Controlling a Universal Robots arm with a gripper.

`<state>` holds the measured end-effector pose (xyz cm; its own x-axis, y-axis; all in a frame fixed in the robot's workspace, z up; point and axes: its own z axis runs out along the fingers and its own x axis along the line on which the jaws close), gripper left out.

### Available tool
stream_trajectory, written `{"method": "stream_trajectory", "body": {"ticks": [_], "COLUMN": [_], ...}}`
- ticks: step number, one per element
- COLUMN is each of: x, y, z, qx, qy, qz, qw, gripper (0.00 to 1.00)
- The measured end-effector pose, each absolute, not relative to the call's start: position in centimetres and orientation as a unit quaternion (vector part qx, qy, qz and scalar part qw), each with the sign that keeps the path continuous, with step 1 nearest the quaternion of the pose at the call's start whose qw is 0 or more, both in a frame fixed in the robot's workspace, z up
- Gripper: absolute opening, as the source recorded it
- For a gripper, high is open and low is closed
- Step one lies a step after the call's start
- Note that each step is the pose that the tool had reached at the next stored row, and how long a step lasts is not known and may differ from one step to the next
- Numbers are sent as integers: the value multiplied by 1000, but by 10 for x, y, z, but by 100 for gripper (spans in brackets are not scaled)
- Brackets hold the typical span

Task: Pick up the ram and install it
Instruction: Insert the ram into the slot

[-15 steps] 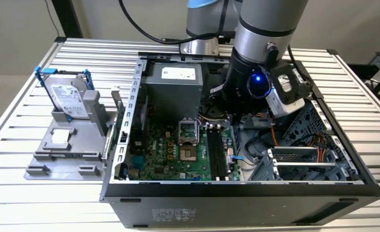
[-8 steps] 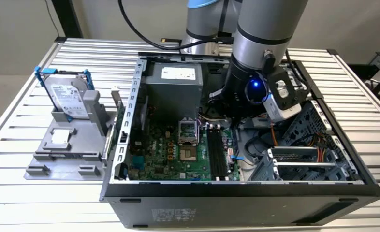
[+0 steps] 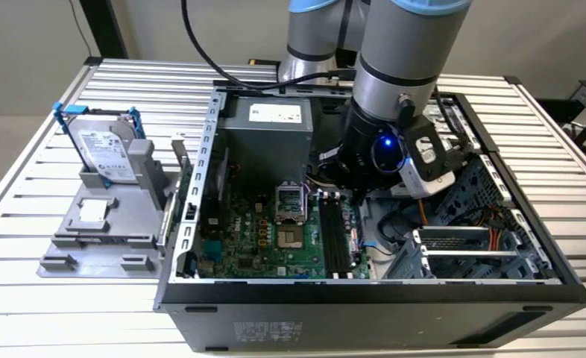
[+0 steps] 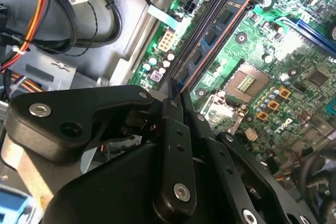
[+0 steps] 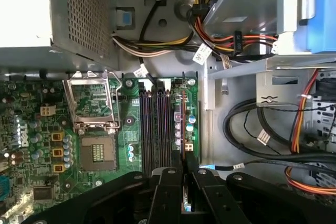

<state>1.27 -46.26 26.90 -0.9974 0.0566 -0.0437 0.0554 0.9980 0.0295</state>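
One arm reaches down into the open computer case [image 3: 373, 291] on the table [image 3: 34, 313] in the exterior view, hanging right over the motherboard's memory slots [image 3: 335, 237]. In the second wrist view, the gripper [image 4: 176, 90] is clamped on the ram [image 4: 207, 38], held on edge along a slot. In the first wrist view the ram [image 5: 182, 124] lines up with the outermost slot, seemingly for seating.

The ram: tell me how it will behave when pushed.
Probably stiff: the ram stands straight on edge by the black slots. Likely light, being so thin. Possibly fragile: a bare board, pinched by the gripper at one end.
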Motion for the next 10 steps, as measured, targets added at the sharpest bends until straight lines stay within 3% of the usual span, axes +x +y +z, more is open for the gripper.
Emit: {"method": "stream_trajectory", "body": {"ticks": [10], "x": [9], "y": [-466], "z": [251], "qx": [28], "qy": [999], "qz": [14], "qw": [22], "gripper": [0]}}
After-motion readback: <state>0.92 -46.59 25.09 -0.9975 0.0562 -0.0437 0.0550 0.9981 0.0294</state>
